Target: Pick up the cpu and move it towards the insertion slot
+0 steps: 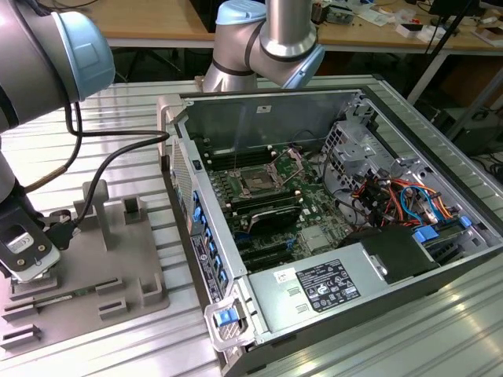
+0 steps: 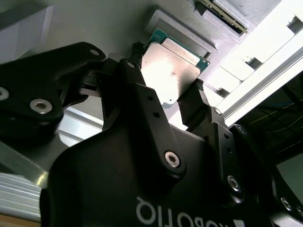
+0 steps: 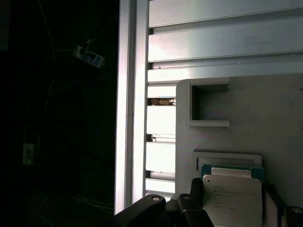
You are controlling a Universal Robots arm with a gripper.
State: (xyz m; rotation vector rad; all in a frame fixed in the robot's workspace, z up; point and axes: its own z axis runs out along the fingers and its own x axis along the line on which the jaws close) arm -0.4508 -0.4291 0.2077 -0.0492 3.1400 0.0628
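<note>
Silvery square cpu [image 2: 173, 64] | pinched at two edges by black gripper [image 2: 165, 76], likely to keep it flat | at grey holder [image 3: 265, 118] | shiny-framed insertion slot [image 1: 258, 181] well apart

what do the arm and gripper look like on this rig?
Arm: silver-grey tubular links, light-blue joint caps, a black cable looping alongside. Gripper: matte black, jointed links with hex-socket screws, white lettering on its body.

The exterior view looks obliquely down from above the counter [image 1: 440, 330], covering the open computer case [image 1: 330, 196] and grey fixture plate [image 1: 118, 263]. Both wrist views sit close behind the claw [image 2: 165, 75], facing along it, and share the cpu [image 3: 232, 201].
</note>
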